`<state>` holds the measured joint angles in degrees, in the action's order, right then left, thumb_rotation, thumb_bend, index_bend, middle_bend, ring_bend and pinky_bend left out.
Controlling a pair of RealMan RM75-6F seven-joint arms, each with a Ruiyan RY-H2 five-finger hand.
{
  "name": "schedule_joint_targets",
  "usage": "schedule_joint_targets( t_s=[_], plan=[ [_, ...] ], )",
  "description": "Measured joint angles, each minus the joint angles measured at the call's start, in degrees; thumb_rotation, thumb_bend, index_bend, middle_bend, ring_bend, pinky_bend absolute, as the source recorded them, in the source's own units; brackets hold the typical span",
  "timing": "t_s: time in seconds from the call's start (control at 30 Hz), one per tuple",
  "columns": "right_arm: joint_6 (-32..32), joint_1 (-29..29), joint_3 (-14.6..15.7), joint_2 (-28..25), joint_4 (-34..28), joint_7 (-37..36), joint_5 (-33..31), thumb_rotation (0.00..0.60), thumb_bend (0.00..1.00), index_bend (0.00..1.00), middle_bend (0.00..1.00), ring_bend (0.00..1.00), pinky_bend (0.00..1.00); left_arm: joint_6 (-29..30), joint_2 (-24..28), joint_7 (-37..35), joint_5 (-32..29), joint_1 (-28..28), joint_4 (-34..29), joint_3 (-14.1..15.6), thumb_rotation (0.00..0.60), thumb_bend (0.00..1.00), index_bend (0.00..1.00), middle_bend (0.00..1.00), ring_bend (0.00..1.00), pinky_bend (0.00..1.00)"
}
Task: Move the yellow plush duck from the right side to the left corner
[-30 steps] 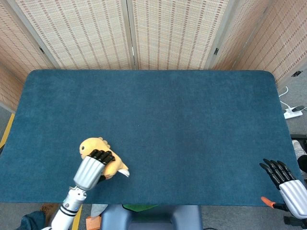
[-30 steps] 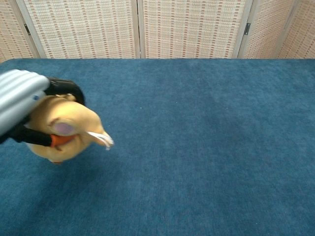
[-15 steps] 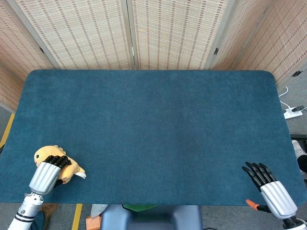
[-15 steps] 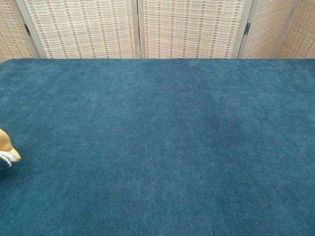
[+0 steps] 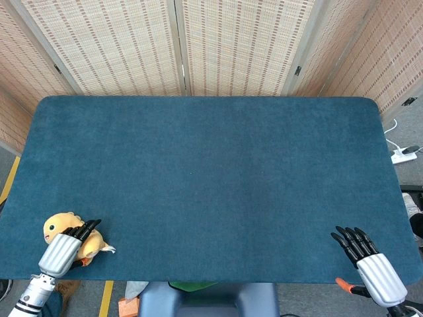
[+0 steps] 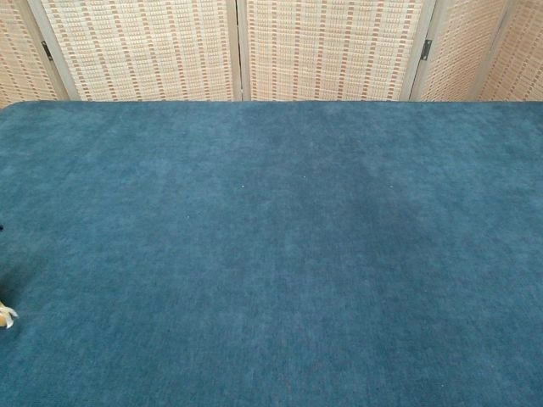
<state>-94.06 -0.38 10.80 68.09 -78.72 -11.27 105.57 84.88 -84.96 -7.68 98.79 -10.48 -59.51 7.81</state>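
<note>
The yellow plush duck (image 5: 61, 226) lies on the blue table (image 5: 211, 178) at the front left corner, head toward the left edge. My left hand (image 5: 65, 249) rests right by it. Its dark fingers (image 5: 86, 230) stretch straight across the duck's back rather than curling round it. The chest view catches only the duck's white tag (image 6: 7, 316) at the left edge and shows neither hand. My right hand (image 5: 371, 259) hovers at the table's front right edge, fingers straight and apart, holding nothing.
Woven folding screens (image 5: 178, 46) stand along the far edge of the table. A white power strip (image 5: 403, 156) lies on the floor to the right. The robot's dark base (image 5: 205, 300) sits below the front edge.
The left hand has carried the duck from front centre-left to the front left corner, and its fingers have straightened from a curled grip. The right hand shifted slightly.
</note>
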Motion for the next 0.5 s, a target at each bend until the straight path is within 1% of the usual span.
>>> schedule_joint_targets(
  t_s=[0.1, 0.23, 0.5],
  plan=[
    [-0.83, -0.24, 0.06, -0.14, 0.33, -0.55, 0.48, 0.6, 0.08, 0.0, 0.0, 0.0, 0.0, 0.61, 1.36, -1.02, 0.53, -0.24, -4.98, 0.1, 0.6, 0.23, 0.0, 0.0, 0.0, 0.22],
    [-2.05, -0.62, 0.13, -0.46, 0.7, -1.48, 1.05, 0.6, 0.09, 0.0, 0.0, 0.0, 0.0, 1.56, 3.28, -1.57, 1.84, -0.55, -10.84, 0.47, 0.6, 0.23, 0.0, 0.0, 0.0, 0.19],
    [-3.8, -1.23, 0.4, -1.17, 0.96, -2.76, 2.04, 0.6, 0.09, 0.0, 0.0, 0.0, 0.0, 3.52, 7.86, 1.24, 3.25, -0.06, -19.1, 0.98, 0.6, 0.23, 0.0, 0.0, 0.0, 0.17]
  ],
)
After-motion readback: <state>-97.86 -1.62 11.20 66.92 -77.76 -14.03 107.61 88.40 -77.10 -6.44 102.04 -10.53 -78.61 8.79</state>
